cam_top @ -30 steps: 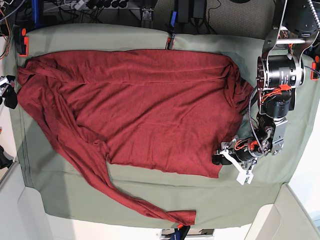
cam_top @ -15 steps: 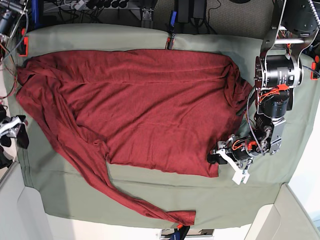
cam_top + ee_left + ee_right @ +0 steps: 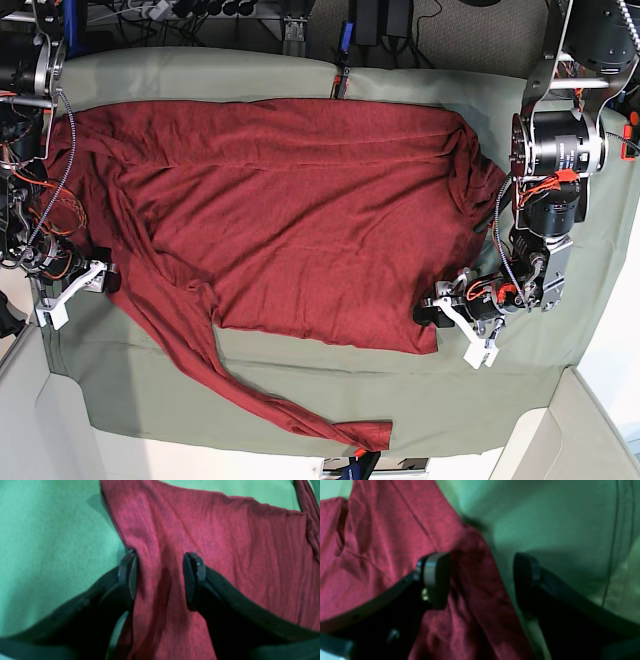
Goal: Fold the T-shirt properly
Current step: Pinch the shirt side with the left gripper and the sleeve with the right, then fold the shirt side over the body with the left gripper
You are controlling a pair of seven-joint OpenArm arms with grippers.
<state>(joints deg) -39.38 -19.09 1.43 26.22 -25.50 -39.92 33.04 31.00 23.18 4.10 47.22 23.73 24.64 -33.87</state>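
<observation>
The dark red T-shirt [image 3: 300,210] lies spread on the sage-green table cloth [image 3: 520,380], one long sleeve [image 3: 300,415] trailing toward the front edge. My left gripper [image 3: 440,318] is at the shirt's lower right corner. In the left wrist view the gripper [image 3: 160,577] is open, its fingers astride a raised ridge of shirt [image 3: 225,542] near the hem edge. My right gripper [image 3: 88,283] is at the shirt's left edge. In the right wrist view it [image 3: 481,580] is open, with a fold of shirt [image 3: 382,530] between its fingers.
Cables and equipment [image 3: 350,25] line the table's back edge. A red clamp [image 3: 47,80] sits at the back left corner. White walls [image 3: 560,440] stand at both front corners. Bare cloth runs along the front and right.
My right arm has come in from the left and its gripper now stands over the shirt's left edge. My left gripper has shifted slightly left onto the shirt's corner.
</observation>
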